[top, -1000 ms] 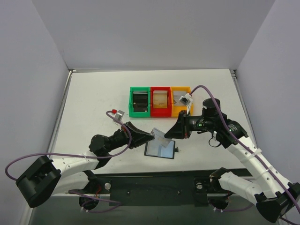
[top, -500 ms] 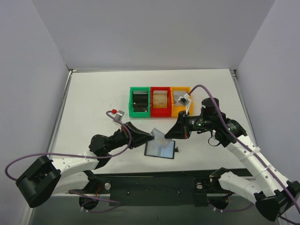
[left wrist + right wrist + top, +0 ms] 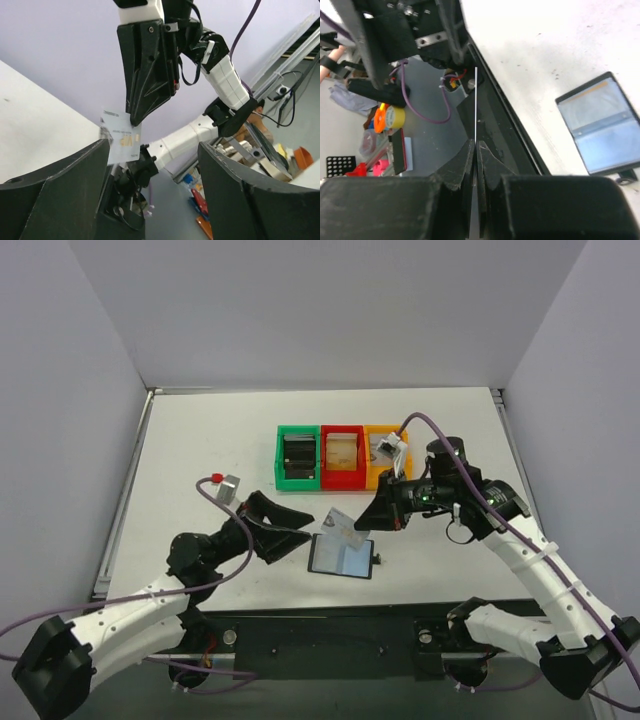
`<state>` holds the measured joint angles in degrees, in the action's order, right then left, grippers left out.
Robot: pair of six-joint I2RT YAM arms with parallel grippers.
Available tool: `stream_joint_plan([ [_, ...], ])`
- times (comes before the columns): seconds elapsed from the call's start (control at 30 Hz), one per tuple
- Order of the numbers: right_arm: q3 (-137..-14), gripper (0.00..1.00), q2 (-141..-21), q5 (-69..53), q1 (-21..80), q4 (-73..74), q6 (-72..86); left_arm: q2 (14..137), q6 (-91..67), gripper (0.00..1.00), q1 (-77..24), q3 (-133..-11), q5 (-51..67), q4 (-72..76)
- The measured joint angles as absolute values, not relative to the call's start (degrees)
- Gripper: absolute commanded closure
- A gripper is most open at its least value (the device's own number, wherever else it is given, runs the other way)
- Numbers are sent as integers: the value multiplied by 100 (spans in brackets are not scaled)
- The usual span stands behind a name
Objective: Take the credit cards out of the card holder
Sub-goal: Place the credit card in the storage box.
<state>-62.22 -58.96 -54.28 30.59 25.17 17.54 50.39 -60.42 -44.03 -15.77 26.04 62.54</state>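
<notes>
The left pincer [image 3: 298, 533] has drawn back from the card [image 3: 342, 523] and now stands spread and empty. The right pincer [image 3: 366, 522] alone pinches the card by its edge. The holder [image 3: 343, 558] lies open on the table [image 3: 200, 440], just below those tips. One card looks freed; whether more remain inside cannot be told.

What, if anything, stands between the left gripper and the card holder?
Nothing visible. Only bare table separates the open left gripper from the card holder; the card pinched by the right gripper hangs near its far edge.
</notes>
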Motion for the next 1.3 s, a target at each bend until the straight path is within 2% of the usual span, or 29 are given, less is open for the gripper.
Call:
stream_joint_plan([
  [0.13, -6766, 100, -6173, -4904, 2976, 3017, 1354, 4027, -5872, 17, -4018, -1573, 2379, 5398],
  [0.3, -7441, 100, -6744, -3297, 2943, 3363, 808, 2897, -5502, 17, -3776, -1573, 1780, 4045],
  [0.47, -7900, 100, -7579, -1763, 3129, 3503, 64, 2792, -5384, 17, -3774, -1518, 1549, 3446],
  [0.57, -7996, 100, -7944, -1494, 3138, 3494, -746, 2877, -5374, 17, -3771, -1481, 1531, 3242],
  [0.73, -8123, 100, -8058, -1640, 2932, 3579, -2058, 2888, -5384, 17, -3771, -1380, 1518, 3162],
  [0.9, -8715, 100, -8243, -2486, 1922, 3465, -2842, 2956, -5559, 17, -3771, -1203, 1520, 3214],
  [1.07, -8919, 100, -8860, -3079, 1341, 3330, -3275, 3063, -5719, 18, -3769, -1061, 1520, 3190],
  [1.3, -8733, 100, -9706, -3452, 1096, 2995, -3675, 3079, -5736, 18, -3769, -1031, 1520, 3089],
])
